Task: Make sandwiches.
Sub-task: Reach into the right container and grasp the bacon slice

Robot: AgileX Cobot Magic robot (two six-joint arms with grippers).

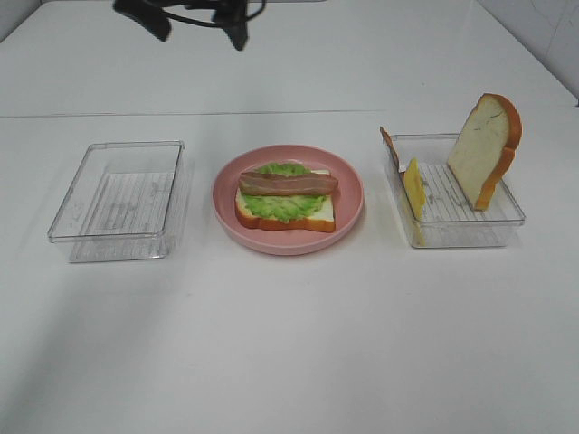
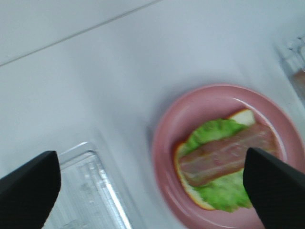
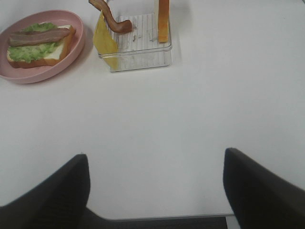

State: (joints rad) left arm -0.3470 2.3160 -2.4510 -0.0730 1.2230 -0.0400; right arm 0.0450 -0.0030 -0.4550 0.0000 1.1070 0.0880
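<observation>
Bread slice (image 3: 163, 21) cut off in right wrist view; left gripper (image 2: 150, 183), right gripper (image 3: 155, 174) jaws apart, apparently empty

The clear rectangular plastic tray (image 1: 118, 246) at left has a ribbed floor; the round pink plate (image 1: 288, 245) looks smooth, glossy; the white surface (image 1: 289, 344) is matt.

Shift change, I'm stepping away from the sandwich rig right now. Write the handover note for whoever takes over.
Grippers: left gripper open and empty, raised near the pink plate. Right gripper open and empty over the table.
Things: the plate holds the bottom bread slice, lettuce and bacon strip. The right tray holds the upright bread slice, cheese and spare bacon strip.
Done: bread, lettuce and bacon stacked.
Left: probably cheese, then the closing bread slice.
</observation>
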